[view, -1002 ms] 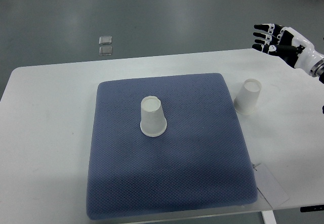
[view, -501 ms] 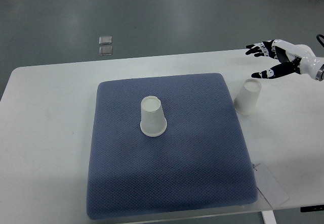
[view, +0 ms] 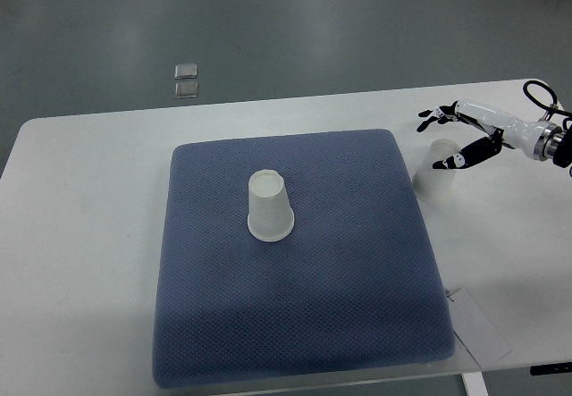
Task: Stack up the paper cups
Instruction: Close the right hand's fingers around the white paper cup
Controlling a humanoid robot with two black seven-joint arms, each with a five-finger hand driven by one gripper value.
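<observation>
1. Right hand (view: pixel 454 137) is reaching in from the right, fingers spread around the top of an upside-down paper cup (view: pixel 437 173) (not gripping it).
2. That cup is sitting on the white table (view: pixel 80 235), just right of the blue mat (view: pixel 295 315).
3. Second inverted cup (view: pixel 270 206) is standing mid-mat.

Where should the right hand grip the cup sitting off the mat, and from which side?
Grip the off-mat cup around its side wall, coming from the right, where the right hand already hangs open. The cup stands upside down, closed base up, and the blue mat crowds its left side.
</observation>
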